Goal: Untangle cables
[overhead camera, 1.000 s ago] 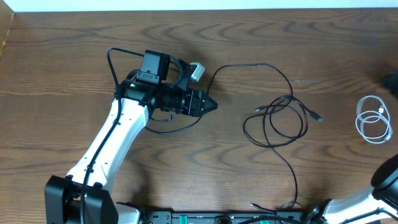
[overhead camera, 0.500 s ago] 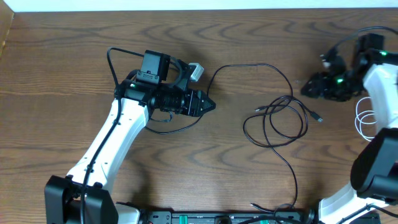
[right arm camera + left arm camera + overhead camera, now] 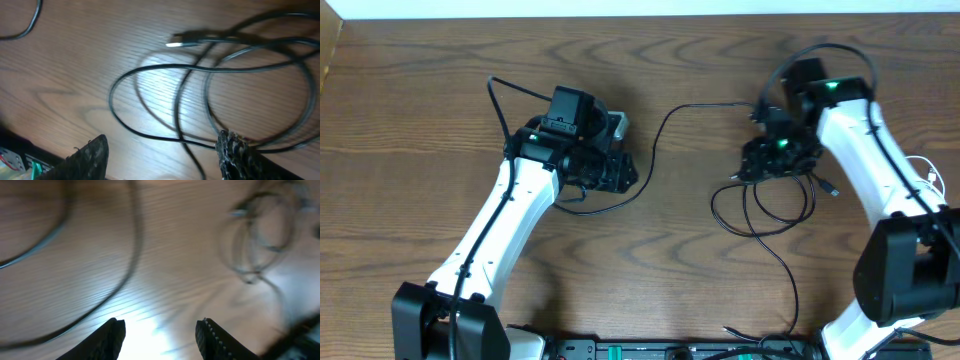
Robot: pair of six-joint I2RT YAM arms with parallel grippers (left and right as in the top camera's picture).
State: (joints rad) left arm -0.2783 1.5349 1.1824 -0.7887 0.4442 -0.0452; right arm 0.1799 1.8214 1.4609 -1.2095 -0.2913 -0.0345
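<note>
Your left arm [image 3: 490, 235] is stretching from the near left corner of the desk [image 3: 420, 80] toward its middle, elbow bent, with the left gripper [image 3: 625, 172] pointing to the right. In the blurred left wrist view, its fingers [image 3: 112, 337] are standing apart with only bare wood between them.

Your right arm [image 3: 865, 150] is arching in from the near right corner and is bending back toward the centre. The right gripper [image 3: 752, 165] is hovering over the upper edge of the black cable [image 3: 714, 208]. In the right wrist view, its fingers [image 3: 92, 155] are spread wide and are clasping nothing, while the cable's loops are crossing the wood between them. You cannot tell whether the right finger is touching a strand.

The black cable is lying in overlapping loops at the centre of the desk, and one plug end [image 3: 182, 40] is resting on the wood. One strand is running toward the far edge, another toward the near edge. Only a short bit of the white cable [image 3: 931, 177] is showing at the right edge, well apart from the black one.
</note>
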